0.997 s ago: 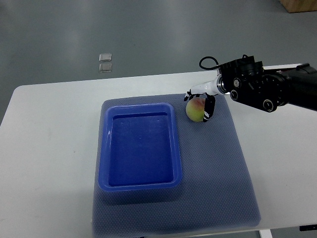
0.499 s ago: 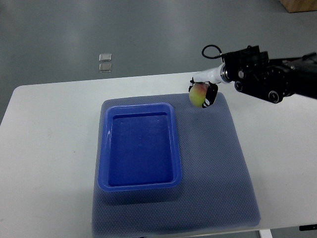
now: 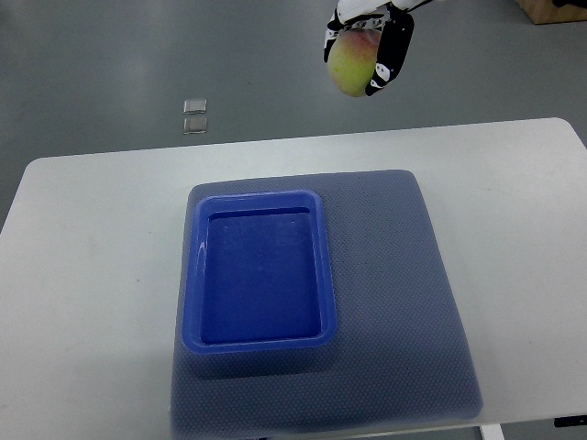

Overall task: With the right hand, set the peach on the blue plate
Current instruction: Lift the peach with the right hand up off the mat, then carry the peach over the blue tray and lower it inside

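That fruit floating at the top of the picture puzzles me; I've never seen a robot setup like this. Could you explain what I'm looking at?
One camera looks steeply down from the robot's own side. At the top edge a robot hand with black and white fingers grips a peach, raised high above the work. Its arm is out of frame, so the side cannot be seen. On the white table lies a grey-blue mat, and on it stands an empty blue plate, really a shallow tray. Two small clear squares lie on the floor beyond.
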Robot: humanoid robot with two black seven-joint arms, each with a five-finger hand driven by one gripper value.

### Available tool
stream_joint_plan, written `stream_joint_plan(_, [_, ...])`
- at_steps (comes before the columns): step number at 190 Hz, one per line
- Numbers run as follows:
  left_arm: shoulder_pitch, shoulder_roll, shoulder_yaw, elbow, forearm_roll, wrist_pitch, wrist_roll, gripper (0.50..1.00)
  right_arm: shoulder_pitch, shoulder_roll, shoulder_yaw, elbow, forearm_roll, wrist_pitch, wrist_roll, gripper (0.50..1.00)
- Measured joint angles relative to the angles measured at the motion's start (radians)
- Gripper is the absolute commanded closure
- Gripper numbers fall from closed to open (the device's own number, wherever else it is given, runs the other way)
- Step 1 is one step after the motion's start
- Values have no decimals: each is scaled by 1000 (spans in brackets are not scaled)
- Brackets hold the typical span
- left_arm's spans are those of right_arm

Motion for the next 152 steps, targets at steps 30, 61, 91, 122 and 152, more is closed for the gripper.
stream_joint_plan(30, [-1,0,0,0,1,0,0,500,-16,118,-8,-3,15,-63,0,1000])
stream_joint_plan(61, [-1,0,2,0,1,0,0,500,-76,286,-9,-72,53,-105,0,1000])
stream_joint_plan(91, [0,0,1,1,1,0,0,500,-195,400,1,-166,85,-133,3,1000])
stream_joint_plan(122, [-1,0,0,0,1,0,0,500,-322,409,3,-206,90,-183,7,1000])
stream_joint_plan(152, [0,0,0,0,1,0,0,500,-405,409,23,-217,91,-198,10,1000])
